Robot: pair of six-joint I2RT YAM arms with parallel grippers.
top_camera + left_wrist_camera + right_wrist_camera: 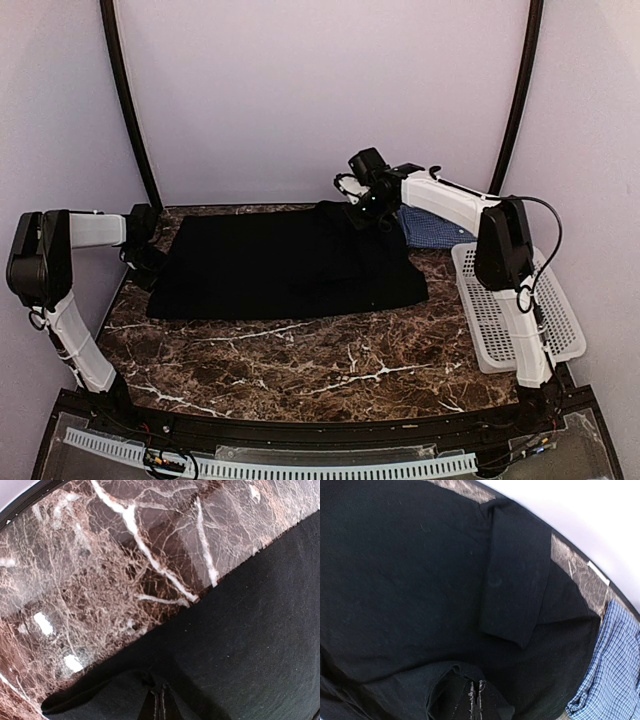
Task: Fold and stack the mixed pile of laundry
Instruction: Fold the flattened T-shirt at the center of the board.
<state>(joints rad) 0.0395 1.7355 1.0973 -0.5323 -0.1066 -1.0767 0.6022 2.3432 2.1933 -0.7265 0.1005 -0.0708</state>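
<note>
Black garment pinched at both ends, fold time

It's lying flat across the marble table. Your left gripper is clamped on cloth at its left edge. Your right gripper is clamped on a bunch at the far right corner, just beside the checked shirt. One sleeve is already tucked in. I'd lift both ends together at the same height and carry them over evenly, so the edge lands square and doesn't drag the shirt along.

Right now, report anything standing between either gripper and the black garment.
Nothing visible does. The left gripper and right gripper each pinch a fold of the black garment directly; the checked shirt lies off to the side.
</note>
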